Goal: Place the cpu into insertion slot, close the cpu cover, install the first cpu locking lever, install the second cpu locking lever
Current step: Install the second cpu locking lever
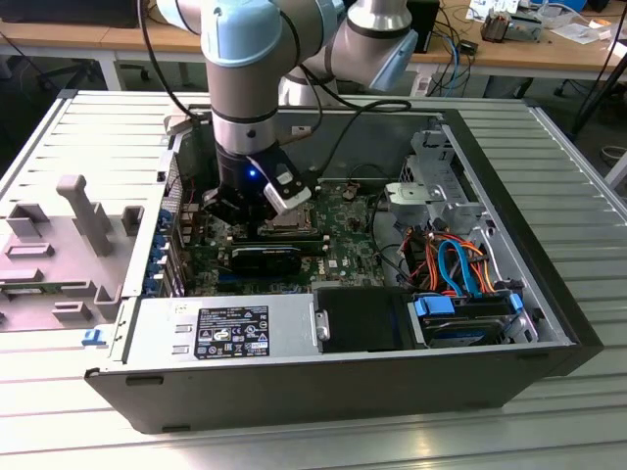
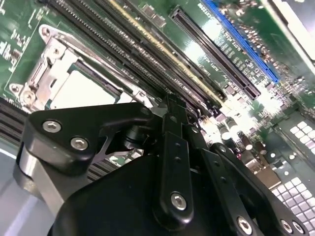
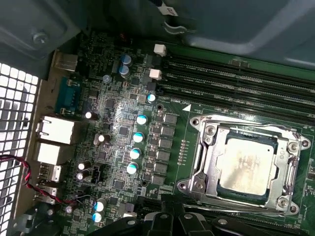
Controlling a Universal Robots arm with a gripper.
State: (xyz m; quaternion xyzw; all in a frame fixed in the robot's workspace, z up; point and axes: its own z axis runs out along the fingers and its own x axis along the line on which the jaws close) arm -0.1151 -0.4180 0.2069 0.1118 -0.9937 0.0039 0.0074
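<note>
One cpu [image 3: 248,164] sits in the one insertion slot [image 3: 206,129], framed by the cpu cover [image 3: 212,160], on the green board in an open computer case [image 1: 294,387] on a slatted table [image 1: 549,421]; the pincer [image 2: 170,105] hovers beside, narrowed, holding nothing.

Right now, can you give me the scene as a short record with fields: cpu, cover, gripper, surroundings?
cpu: the cpu lies flat in the slot, silver top up
cover: the cover lies down around the cpu, framing it
gripper: the gripper is low over the board, beside the slot, holding nothing that shows
memory slots: long black memory slots run along one side of the slot
case: the open case lies on a ribbed metal table
</note>
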